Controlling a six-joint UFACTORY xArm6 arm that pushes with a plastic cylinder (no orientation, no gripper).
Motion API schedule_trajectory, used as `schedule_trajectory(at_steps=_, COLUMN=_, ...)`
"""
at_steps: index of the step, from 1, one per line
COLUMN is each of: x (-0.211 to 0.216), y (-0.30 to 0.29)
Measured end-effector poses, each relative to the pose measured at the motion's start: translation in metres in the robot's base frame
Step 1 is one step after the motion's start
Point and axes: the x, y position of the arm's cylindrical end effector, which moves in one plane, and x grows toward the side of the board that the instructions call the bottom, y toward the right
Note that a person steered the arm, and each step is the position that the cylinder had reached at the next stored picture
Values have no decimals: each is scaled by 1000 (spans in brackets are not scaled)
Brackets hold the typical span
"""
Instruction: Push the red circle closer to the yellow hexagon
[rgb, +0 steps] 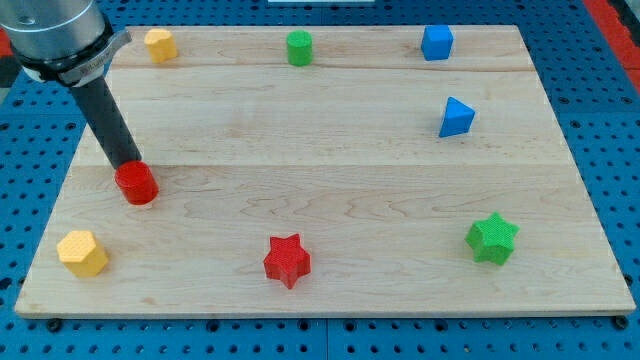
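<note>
The red circle sits on the wooden board at the view's left. The yellow hexagon lies at the view's bottom left, below and left of the red circle. My tip touches the red circle's upper edge, on the side away from the hexagon. The dark rod slants up to the view's top left.
A second yellow block sits at the view's top left, a green cylinder at top middle, a blue cube at top right. A blue triangle, a green star and a red star lie elsewhere. The board's edge is near the hexagon.
</note>
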Motion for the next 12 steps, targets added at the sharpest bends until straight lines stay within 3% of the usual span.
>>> schedule_trajectory(at_steps=1, x=-8, y=11)
schedule_trajectory(at_steps=4, x=38, y=1)
schedule_trajectory(at_steps=6, x=39, y=8)
schedule_trajectory(at_steps=8, x=57, y=55)
schedule_trajectory(at_steps=9, x=63, y=27)
schedule_trajectory(at_steps=11, x=54, y=13)
schedule_trajectory(at_steps=12, x=-13, y=61)
